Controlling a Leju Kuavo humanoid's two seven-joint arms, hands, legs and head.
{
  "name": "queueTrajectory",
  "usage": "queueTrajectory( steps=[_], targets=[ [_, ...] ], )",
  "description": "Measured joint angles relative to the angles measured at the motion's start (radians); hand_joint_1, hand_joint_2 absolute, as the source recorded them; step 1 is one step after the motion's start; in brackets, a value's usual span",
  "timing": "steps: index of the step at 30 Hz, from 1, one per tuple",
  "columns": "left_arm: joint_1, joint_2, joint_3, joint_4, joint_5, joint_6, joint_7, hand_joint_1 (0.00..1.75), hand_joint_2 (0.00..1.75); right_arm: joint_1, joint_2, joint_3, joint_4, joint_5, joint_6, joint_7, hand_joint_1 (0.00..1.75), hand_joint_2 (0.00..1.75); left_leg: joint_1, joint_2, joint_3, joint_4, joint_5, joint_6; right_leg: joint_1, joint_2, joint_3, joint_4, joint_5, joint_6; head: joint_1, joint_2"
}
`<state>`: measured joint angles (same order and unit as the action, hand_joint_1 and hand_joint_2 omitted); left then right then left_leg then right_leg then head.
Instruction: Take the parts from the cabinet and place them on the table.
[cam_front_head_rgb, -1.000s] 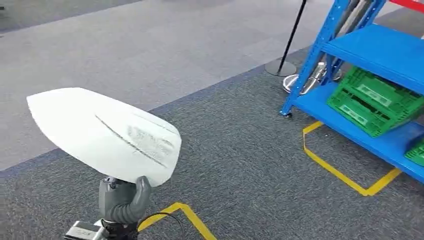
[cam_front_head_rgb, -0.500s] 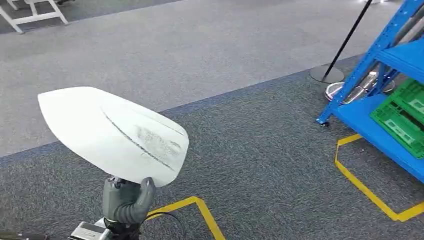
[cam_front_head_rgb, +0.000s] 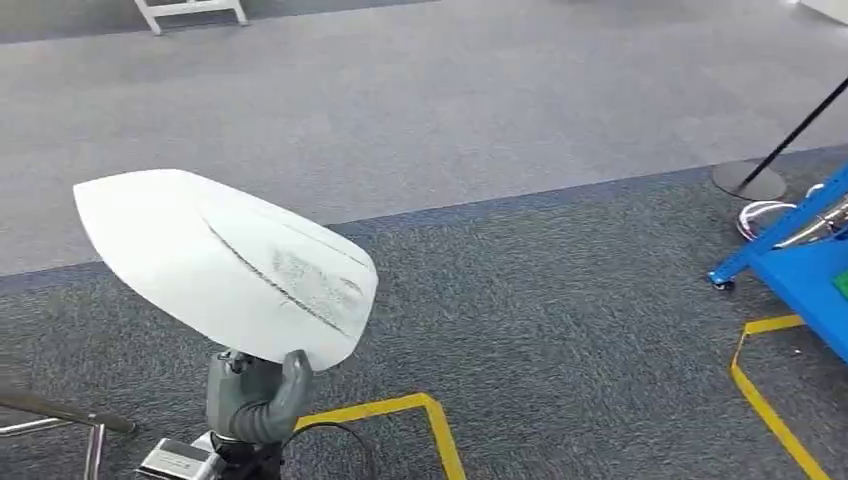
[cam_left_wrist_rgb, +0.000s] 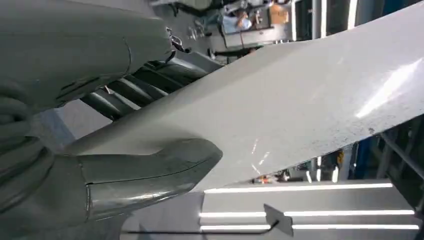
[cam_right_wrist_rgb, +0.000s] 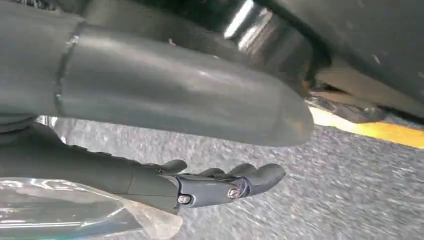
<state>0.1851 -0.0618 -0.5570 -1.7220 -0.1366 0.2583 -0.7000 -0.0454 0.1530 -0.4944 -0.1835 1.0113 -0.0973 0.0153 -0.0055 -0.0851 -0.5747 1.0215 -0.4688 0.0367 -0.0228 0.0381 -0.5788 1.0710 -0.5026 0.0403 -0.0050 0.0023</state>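
A large white curved shell part (cam_front_head_rgb: 225, 265), with a dark seam line across it, is held up over the grey carpet at the left of the head view. My left hand (cam_front_head_rgb: 252, 395) grips its lower edge from below, thumb against the near face. The left wrist view shows the thumb (cam_left_wrist_rgb: 145, 170) pressed on the smooth white part (cam_left_wrist_rgb: 300, 105), with the dark fingers behind it. My right hand (cam_right_wrist_rgb: 165, 90) hangs above the carpet with its fingers (cam_right_wrist_rgb: 215, 182) stretched out and nothing in them.
The blue cabinet's lower corner (cam_front_head_rgb: 800, 250) sits at the right edge, chrome pieces (cam_front_head_rgb: 790, 225) and a stanchion base (cam_front_head_rgb: 748, 180) beside it. Yellow tape lines (cam_front_head_rgb: 400, 410) mark the dark carpet. White furniture legs (cam_front_head_rgb: 190, 12) stand far back; a metal tube frame (cam_front_head_rgb: 60, 415) is at bottom left.
The whole view has swung left: the blue cabinet slid to the right edge and its green crates have nearly left the picture. The white part stays in my left hand, unchanged.
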Motion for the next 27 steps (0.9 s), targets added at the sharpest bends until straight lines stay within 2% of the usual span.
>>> queueTrajectory(
  steps=[1, 2, 5, 6, 7, 8, 10, 11, 12, 13, 14, 15, 16, 17, 20, 21, 22, 23, 24, 25, 26, 27],
  targets=[
    [0.0, 0.0, 0.001, 0.0, 0.0, 0.0, 0.0, 1.75, 1.75, 0.001, -0.001, 0.0, 0.0, 0.0, 0.0, 0.0, 0.0, 0.0, -0.003, -0.01, -0.004, 0.004, -0.002, -0.006, -0.004, 0.055, 0.014, -0.031, -0.015, 0.0, 0.0, 0.0],
    [-0.002, -0.001, 0.002, 0.0, 0.0, 0.0, 0.0, 1.75, 1.75, 0.001, -0.001, 0.0, 0.0, 0.0, 0.0, 0.0, 0.0, 0.0, -0.002, -0.023, -0.012, 0.014, -0.004, -0.009, -0.007, 0.055, 0.034, -0.056, -0.019, 0.0, -0.002, 0.0],
    [0.002, -0.001, 0.005, 0.0, 0.0, 0.0, 0.0, 1.75, 1.75, -0.002, -0.001, 0.0, 0.0, 0.0, 0.0, 0.001, 0.0, 0.0, 0.007, -0.053, -0.019, 0.009, 0.006, -0.026, 0.003, 0.026, 0.035, -0.05, -0.015, -0.009, -0.002, 0.0],
    [0.003, -0.001, 0.005, 0.0, 0.0, 0.0, 0.0, 1.75, 1.75, -0.002, 0.0, 0.0, 0.0, 0.0, 0.0, 0.001, 0.0, 0.0, 0.007, -0.037, -0.021, 0.017, -0.003, -0.029, -0.004, 0.009, 0.039, -0.057, -0.011, -0.017, -0.002, 0.0],
    [0.0, -0.001, 0.005, 0.0, -0.002, 0.0, 0.0, 1.75, 1.75, -0.002, 0.0, 0.0, 0.0, 0.0, 0.0, -0.001, 0.0, 0.0, 0.0, 0.022, -0.033, 0.045, -0.023, -0.035, -0.002, -0.002, 0.042, -0.057, -0.013, -0.021, -0.009, 0.0],
    [-0.003, -0.001, 0.006, 0.0, -0.004, 0.0, 0.0, 1.75, 1.75, -0.001, 0.0, 0.0, 0.0, 0.0, 0.0, -0.001, 0.0, 0.0, 0.001, 0.054, -0.063, 0.107, -0.057, -0.041, 0.001, -0.019, 0.042, -0.057, -0.015, -0.028, -0.015, 0.0],
    [0.0, 0.0, 0.006, 0.0, -0.011, 0.0, 0.0, 1.75, 1.75, 0.003, 0.0, 0.0, 0.0, 0.004, 0.003, -0.001, 0.0, 0.0, 0.006, 0.072, -0.137, 0.26, -0.122, -0.047, 0.004, -0.051, 0.043, -0.057, -0.019, -0.032, -0.013, 0.0],
    [0.003, 0.001, 0.006, 0.001, -0.017, 0.002, 0.0, 1.75, 1.75, 0.003, -0.002, 0.0, 0.0, 0.006, 0.003, -0.001, 0.0, 0.0, 0.008, 0.073, -0.161, 0.31, -0.131, -0.049, 0.005, -0.066, 0.043, -0.057, -0.02, -0.033, -0.014, 0.0],
    [0.009, 0.003, 0.008, 0.001, -0.022, 0.008, 0.0, 1.75, 1.75, 0.002, -0.002, 0.0, 0.0, 0.01, 0.003, -0.002, 0.0, 0.0, 0.01, 0.074, -0.16, 0.307, -0.114, -0.05, 0.006, -0.081, 0.045, -0.057, -0.022, -0.034, -0.013, 0.0],
    [0.013, 0.005, 0.01, 0.001, -0.027, 0.011, 0.0, 1.75, 1.75, 0.0, -0.002, 0.0, 0.0, 0.014, 0.003, -0.002, 0.0, 0.0, 0.01, 0.075, -0.14, 0.264, -0.08, -0.048, 0.006, -0.093, 0.048, -0.057, -0.025, -0.034, -0.014, 0.0],
    [0.018, 0.006, 0.012, 0.001, -0.04, 0.017, 0.0, 1.75, 1.75, -0.001, -0.002, 0.0, 0.0, 0.019, 0.003, -0.002, 0.0, 0.0, 0.009, 0.083, -0.1, 0.184, -0.034, -0.044, 0.007, -0.104, 0.053, -0.057, -0.028, -0.032, -0.014, 0.0],
    [0.021, 0.008, 0.012, 0.001, -0.058, 0.025, 0.0, 1.75, 1.75, -0.002, -0.002, 0.0, 0.0, 0.023, 0.003, -0.002, 0.0, 0.0, 0.006, 0.105, -0.055, 0.096, 0.008, -0.037, 0.007, -0.115, 0.059, -0.057, -0.031, -0.03, -0.014, 0.0],
    [0.021, 0.01, 0.012, 0.001, -0.078, 0.033, 0.0, 1.75, 1.75, -0.001, -0.002, 0.0, 0.0, 0.026, 0.003, -0.002, 0.0, 0.0, -0.004, 0.159, -0.024, 0.036, 0.011, -0.03, 0.007, -0.124, 0.063, -0.058, -0.035, -0.027, -0.013, 0.0],
    [0.02, 0.011, 0.011, 0.001, -0.098, 0.039, 0.0, 1.75, 1.75, -0.001, -0.002, 0.0, 0.0, 0.031, 0.004, -0.003, 0.0, 0.0, -0.017, 0.176, -0.016, 0.016, 0.001, -0.023, 0.015, -0.134, 0.062, -0.055, -0.041, -0.018, -0.015, 0.0],
    [0.03, 0.027, 0.003, -0.007, -0.113, 0.043, -0.001, 1.75, 1.75, -0.009, -0.002, 0.003, 0.0, 0.043, 0.007, -0.01, 0.0, 0.0, -0.021, 0.142, -0.024, 0.016, -0.004, -0.012, 0.013, -0.171, 0.072, -0.063, -0.044, -0.006, -0.013, 0.0],
    [0.032, 0.032, 0.001, -0.013, -0.112, 0.043, -0.001, 1.75, 1.75, -0.011, -0.002, 0.006, 0.0, 0.046, 0.007, -0.01, 0.0, 0.0, -0.014, 0.128, -0.015, 0.002, 0.003, -0.003, 0.014, -0.178, 0.078, -0.06, -0.054, 0.002, -0.014, 0.0],
    [0.033, 0.038, -0.003, -0.018, -0.115, 0.043, -0.002, 1.75, 1.75, -0.012, -0.002, 0.008, 0.0, 0.05, 0.008, -0.012, 0.0, 0.0, -0.009, 0.118, -0.012, -0.002, 0.006, 0.002, 0.011, -0.127, 0.066, -0.04, -0.068, 0.005, -0.008, 0.0],
    [0.03, 0.042, -0.008, -0.021, -0.116, 0.045, -0.002, 1.75, 1.75, -0.011, -0.002, 0.008, 0.0, 0.051, 0.008, -0.012, 0.0, 0.0, -0.006, 0.107, -0.012, -0.002, 0.007, 0.008, 0.01, -0.076, 0.042, 0.018, -0.103, 0.004, -0.005, 0.0],
    [0.03, 0.045, -0.011, -0.022, -0.116, 0.047, -0.002, 1.75, 1.75, -0.009, -0.002, 0.008, 0.0, 0.051, 0.008, -0.012, 0.0, 0.0, -0.005, 0.094, -0.013, -0.002, 0.006, 0.011, 0.01, -0.053, 0.001, 0.1, -0.14, 0.005, -0.001, 0.0],
    [0.031, 0.049, -0.013, -0.022, -0.117, 0.047, -0.002, 1.75, 1.75, -0.007, -0.002, 0.009, 0.0, 0.051, 0.01, -0.012, 0.0, 0.0, -0.005, 0.081, -0.013, -0.002, 0.006, 0.013, 0.01, -0.043, -0.043, 0.185, -0.173, 0.006, 0.0, 0.0],
    [0.032, 0.053, -0.014, -0.022, -0.117, 0.047, -0.002, 1.75, 1.75, -0.007, -0.002, 0.01, 0.0, 0.051, 0.01, -0.012, 0.0, 0.0, -0.005, 0.067, -0.012, -0.002, 0.006, 0.013, 0.01, -0.041, -0.078, 0.243, -0.186, 0.008, 0.0, 0.0],
    [0.033, 0.055, -0.015, -0.022, -0.117, 0.047, -0.002, 1.75, 1.75, -0.003, -0.002, 0.011, 0.0, 0.052, 0.011, -0.012, 0.0, 0.0, -0.005, 0.052, -0.011, -0.002, 0.006, 0.013, 0.01, -0.04, -0.094, 0.256, -0.173, 0.008, 0.0, 0.0]
  ],
)
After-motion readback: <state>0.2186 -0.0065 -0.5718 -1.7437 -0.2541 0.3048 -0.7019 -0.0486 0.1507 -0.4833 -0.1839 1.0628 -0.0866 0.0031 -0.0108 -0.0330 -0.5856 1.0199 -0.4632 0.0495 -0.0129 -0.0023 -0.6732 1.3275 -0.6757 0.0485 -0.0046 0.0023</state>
